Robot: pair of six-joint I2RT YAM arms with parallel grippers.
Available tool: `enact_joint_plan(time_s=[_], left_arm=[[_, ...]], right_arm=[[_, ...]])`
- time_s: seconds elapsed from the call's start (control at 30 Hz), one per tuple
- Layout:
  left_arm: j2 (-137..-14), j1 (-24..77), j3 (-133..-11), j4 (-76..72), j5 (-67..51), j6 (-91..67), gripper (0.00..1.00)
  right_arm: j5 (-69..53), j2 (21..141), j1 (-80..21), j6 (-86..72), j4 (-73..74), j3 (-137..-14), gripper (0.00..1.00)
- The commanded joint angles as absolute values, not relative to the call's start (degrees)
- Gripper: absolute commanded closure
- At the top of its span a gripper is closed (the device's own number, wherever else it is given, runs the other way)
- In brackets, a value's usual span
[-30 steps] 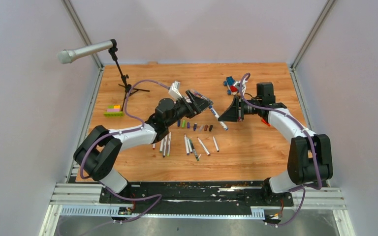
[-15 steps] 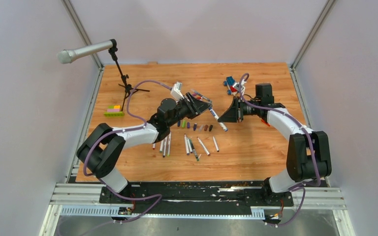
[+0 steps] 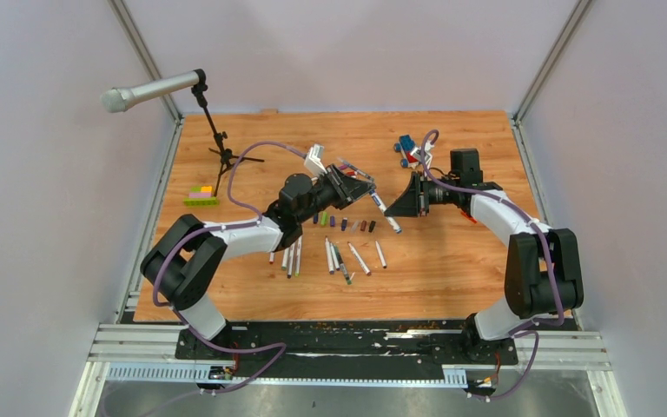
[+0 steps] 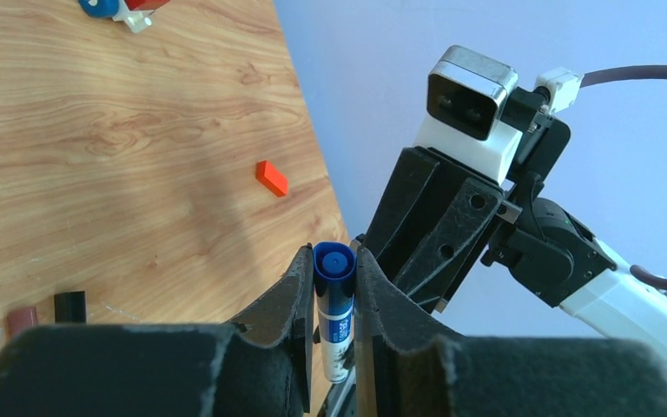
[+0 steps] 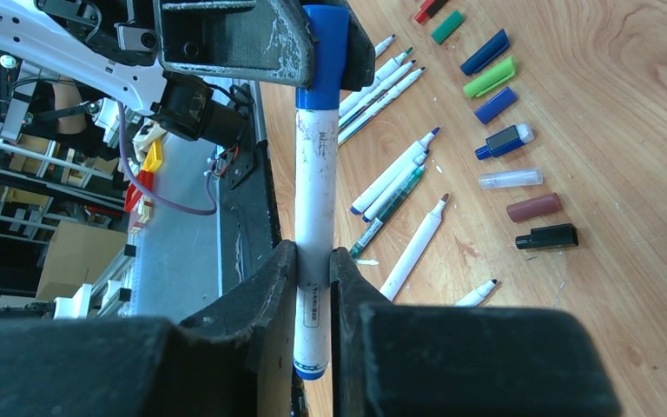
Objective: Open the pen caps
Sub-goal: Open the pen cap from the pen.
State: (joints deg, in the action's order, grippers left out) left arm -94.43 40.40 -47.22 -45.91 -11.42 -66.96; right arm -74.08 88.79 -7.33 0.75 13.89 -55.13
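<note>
Nearest the arm bases, the uncapped pens (image 5: pixel 395 171) lie in a loose fan on the wooden table (image 3: pixel 452 269). Just beyond them, at 12 o'clock, sits the row of loose pen caps (image 5: pixel 510 178), already off.

Above that row, a capped pen (image 5: pixel 315 174) is held clear of the table between the two arms. In the top view it slants from 11 o'clock down to 5 o'clock.

The right gripper (image 5: pixel 313 261) is clamped narrow on the white barrel near its tail. From its wrist view the cap end points to 12 o'clock. The left gripper (image 4: pixel 333 271) has its jaws drawn in on the blue cap (image 4: pixel 333 258), one pad against each side. The cap's flat end shows just past the fingertips.

The pen looks light, stiff and smooth, and the cap is probably a snug press fit. Taking the cap across its sides and the barrel well back from the joint seems sound. A straight pull along the pen's axis should free it. The glossy plastic could slide in the pads if the grip is light.

Farthest out, at 1 o'clock from the pen, stands a toy car (image 3: pixel 408 149).
</note>
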Motion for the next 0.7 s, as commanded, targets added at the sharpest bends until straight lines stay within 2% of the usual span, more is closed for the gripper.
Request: enact_joint_plan(time_s=[0.0,0.07,0.13,0.37,0.43,0.47,0.53,0.67], left_arm=[[-94.4,40.8,-49.0,-47.7,-13.1,-64.9,1.0],[-94.3,41.1,-49.2,-47.0,-13.4,-63.8,1.0],[-94.3,41.7,-49.6,-46.2,-13.7,-62.7,1.0],[-94.7,43.4,-52.2,-41.8,-13.6,-58.8,1.0],[-94.6,43.5,-53.1,-40.6,-13.6,-57.9,1.0],[-94.5,43.5,-53.6,-40.1,-13.5,-57.4,1.0],[-94.0,43.5,-54.4,-38.3,-12.7,-56.0,1.0],[-91.3,41.0,-55.3,-33.1,-6.6,-52.1,1.0]], right_arm=[[-76.7,89.4,-7.8,2.2,13.4,-55.7,0.78],[-76.7,89.4,-7.9,2.3,13.7,-55.6,0.64],[-76.5,89.4,-8.1,2.4,14.0,-55.8,0.58],[-75.3,90.2,-9.3,3.9,16.6,-56.7,0.55],[-74.9,90.7,-9.8,4.6,17.9,-57.2,0.58],[-74.7,90.9,-10.0,5.1,18.5,-57.5,0.67],[-74.6,91.8,-10.5,6.4,21.0,-58.7,0.98],[-74.4,93.2,-11.6,11.1,27.2,-60.9,1.0]])
